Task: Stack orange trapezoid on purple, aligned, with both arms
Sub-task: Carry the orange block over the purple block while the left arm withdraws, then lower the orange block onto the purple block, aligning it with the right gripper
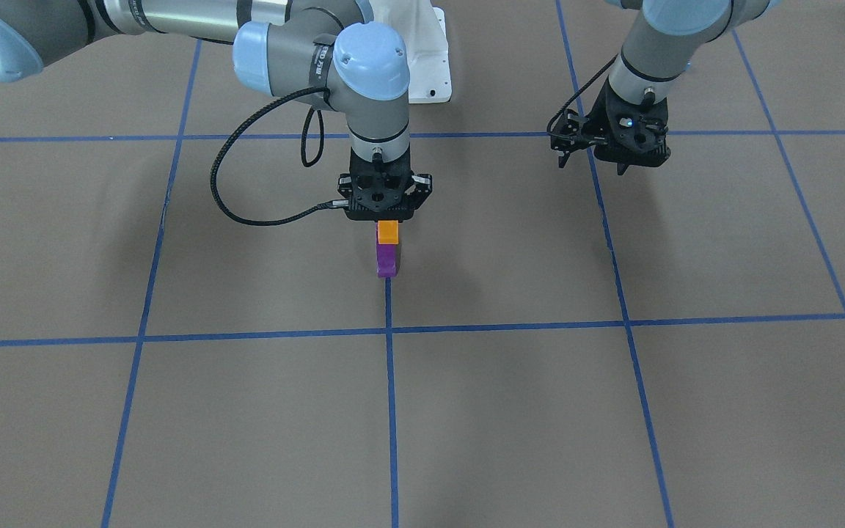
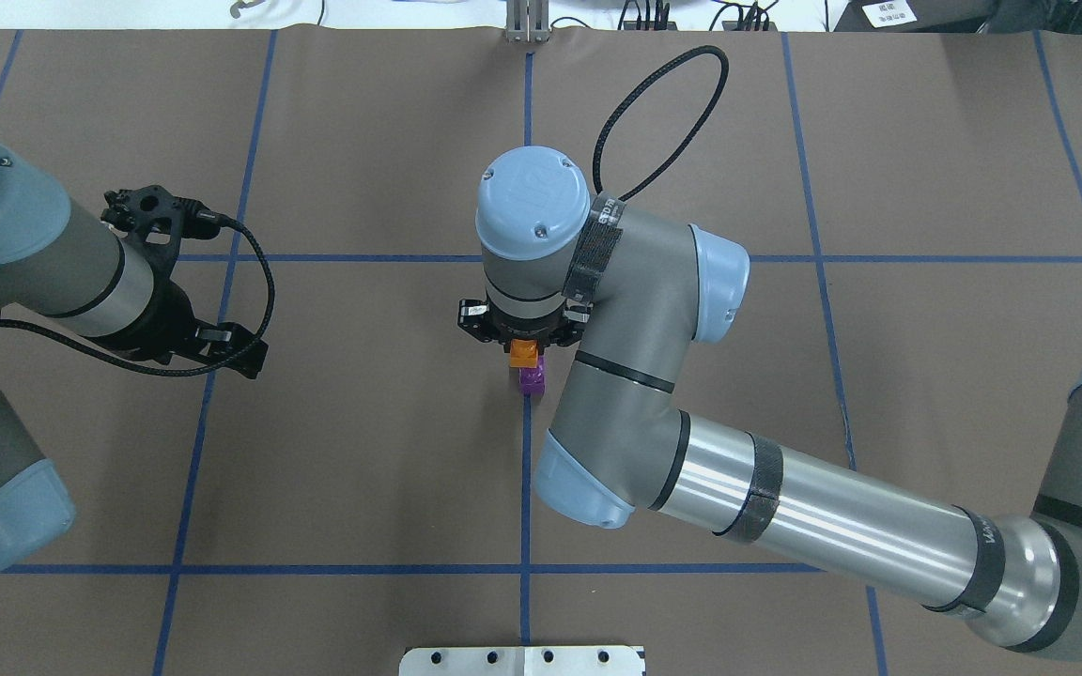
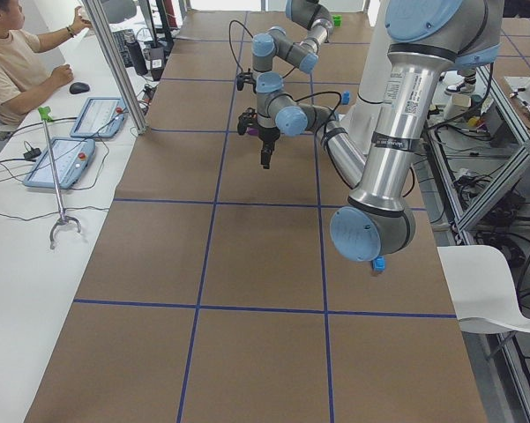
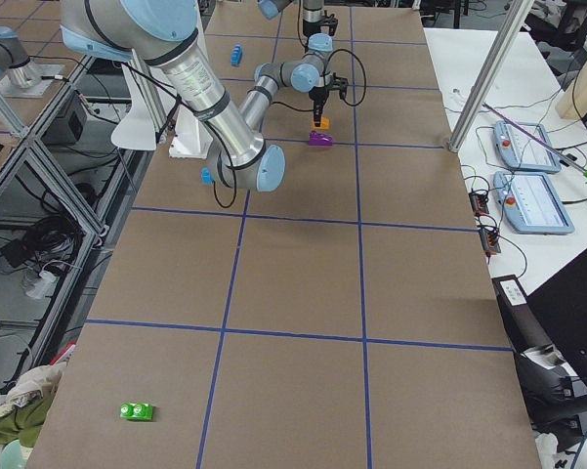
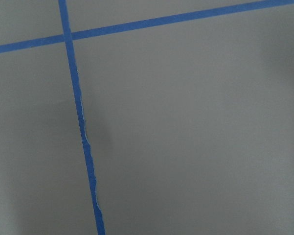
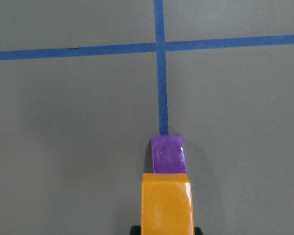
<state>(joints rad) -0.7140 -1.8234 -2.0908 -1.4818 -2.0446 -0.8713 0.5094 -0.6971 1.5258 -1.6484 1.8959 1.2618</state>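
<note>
Orange trapezoid (image 1: 389,232) hangs just above the purple (image 1: 386,258), which sits on the centre tape line (image 1: 389,308). The right side view shows a gap, so it is not seated. Right gripper (image 1: 389,223) is clamped on the orange. Left gripper (image 1: 591,163) is well apart, spread, empty. I judge this the final lowering: next I match the slopes, then press straight down.

Front camera faces the robot, steeply down; another looks over its shoulders. Both share the orange block (image 1: 389,233) in the right gripper (image 1: 388,226). End cameras sight along the table (image 3: 159,264); wrist cameras look down close.
</note>
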